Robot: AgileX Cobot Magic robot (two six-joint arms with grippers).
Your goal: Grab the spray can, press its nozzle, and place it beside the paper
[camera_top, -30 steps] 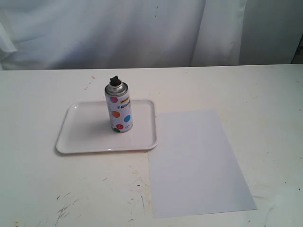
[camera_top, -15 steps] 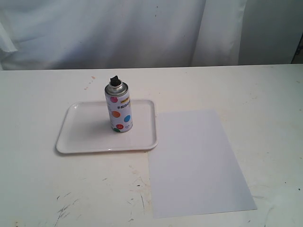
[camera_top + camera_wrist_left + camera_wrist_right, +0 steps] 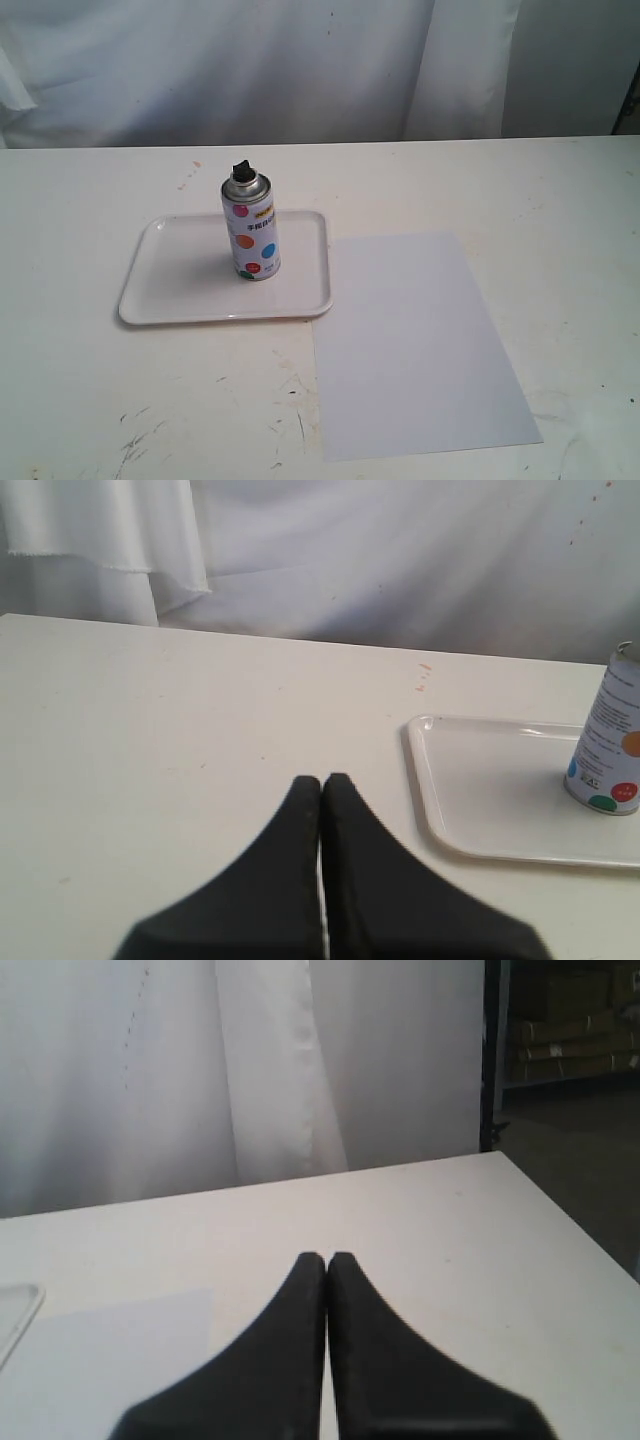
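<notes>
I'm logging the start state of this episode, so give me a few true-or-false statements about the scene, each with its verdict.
1. The spray can stands upright on the tray. True.
2. The paper is crumpled into a ball. False: it lies flat, with nothing on it.
3. The left gripper grips the spray can. False: its fingers are closed on nothing, apart from the can.
4. The right gripper is shut. True.
5. A black nozzle sits atop the spray can. True.
</notes>
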